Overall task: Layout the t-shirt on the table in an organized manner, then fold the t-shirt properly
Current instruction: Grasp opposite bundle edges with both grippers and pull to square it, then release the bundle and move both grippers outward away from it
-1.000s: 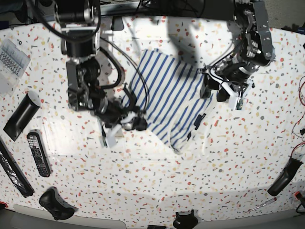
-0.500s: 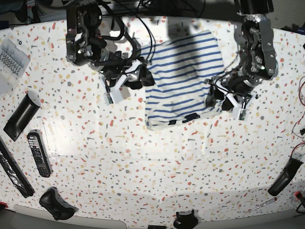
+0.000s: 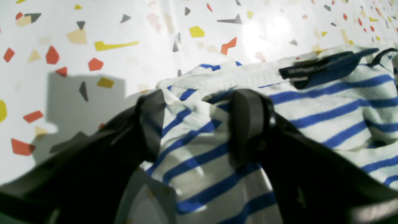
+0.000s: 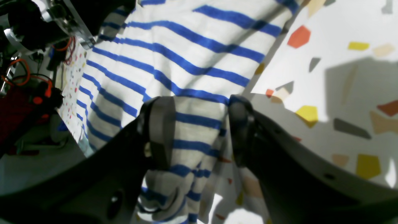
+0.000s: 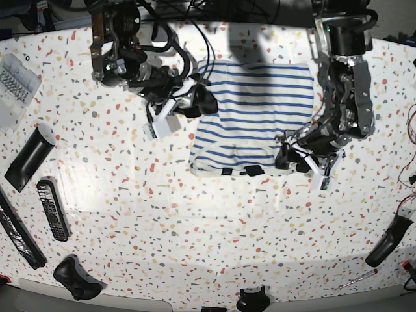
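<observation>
The white, blue-striped t-shirt [image 5: 257,114] lies partly spread on the speckled table [image 5: 195,227], its stripes running across and its dark neck label [image 5: 253,170] at the near hem. My left gripper [image 5: 290,158] is shut on the shirt's near right corner. In the left wrist view the cloth [image 3: 192,149] bunches inside the left gripper [image 3: 199,124], beside the label [image 3: 320,67]. My right gripper [image 5: 203,104] is shut on the shirt's left edge. In the right wrist view striped fabric [image 4: 174,56] fills the gap of the right gripper [image 4: 199,130].
A remote control [image 5: 52,209], a long black box [image 5: 29,156], a black bar [image 5: 19,234] and a game controller [image 5: 77,278] lie at the left. A clear case [image 5: 13,81] sits far left. A black handle [image 5: 389,240] and a screwdriver [image 5: 357,279] lie front right.
The right gripper carried its shirt edge from the front left toward the back. The left gripper drew its corner toward the front. The shirt turned from diagonal to square and spread wider.
</observation>
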Available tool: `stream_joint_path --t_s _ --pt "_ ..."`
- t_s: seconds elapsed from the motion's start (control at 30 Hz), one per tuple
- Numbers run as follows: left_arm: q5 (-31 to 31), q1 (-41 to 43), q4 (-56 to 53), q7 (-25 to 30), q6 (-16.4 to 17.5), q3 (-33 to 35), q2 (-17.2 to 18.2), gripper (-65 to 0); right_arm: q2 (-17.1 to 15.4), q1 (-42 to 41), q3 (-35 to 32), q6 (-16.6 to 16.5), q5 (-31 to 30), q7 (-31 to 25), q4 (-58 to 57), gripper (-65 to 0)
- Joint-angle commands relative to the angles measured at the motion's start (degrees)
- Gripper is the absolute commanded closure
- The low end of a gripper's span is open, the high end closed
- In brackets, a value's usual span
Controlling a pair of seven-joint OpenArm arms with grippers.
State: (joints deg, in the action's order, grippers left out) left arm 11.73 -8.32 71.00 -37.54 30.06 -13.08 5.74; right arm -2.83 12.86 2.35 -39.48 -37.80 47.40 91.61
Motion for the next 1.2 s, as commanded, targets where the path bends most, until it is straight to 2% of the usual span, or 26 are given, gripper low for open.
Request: stream_joint_path --t_s 0.0,0.27,0.47,0.7,0.97,1.17 --pt "0.6 -1.1 0.7 0.2 -0.5 0.0 0.4 -31.4 0.1 -0.7 0.0 -0.5 -1.4 -1.5 1.0 -27.6" --pt "10.3 -1.2 2.4 -3.2 -0.5 0.0 4.2 -31.4 0.1 -1.0 0.7 -0.5 -1.4 -1.7 1.1 -27.6" --pt "14.8 -1.0 9.3 -3.4 -0.5 0.0 7.7 -31.3 0.1 -2.5 5.7 -0.5 -1.4 -2.4 1.4 -27.6" --pt "15.6 1.2 19.8 -3.2 -0.5 0.0 8.4 -31.4 0.1 -2.5 13.7 -0.5 -1.4 -0.8 5.3 -27.6" --pt "15.1 9.5 29.9 -2.7 -0.5 0.0 8.5 -31.3 0.1 -2.1 22.0 -0.5 -1.6 2.9 11.5 -27.6" --pt "15.1 14.9 33.6 -2.8 -0.5 0.0 8.9 -31.3 0.1 -0.2 26.9 -0.5 -7.3 6.6 15.1 -27.6"
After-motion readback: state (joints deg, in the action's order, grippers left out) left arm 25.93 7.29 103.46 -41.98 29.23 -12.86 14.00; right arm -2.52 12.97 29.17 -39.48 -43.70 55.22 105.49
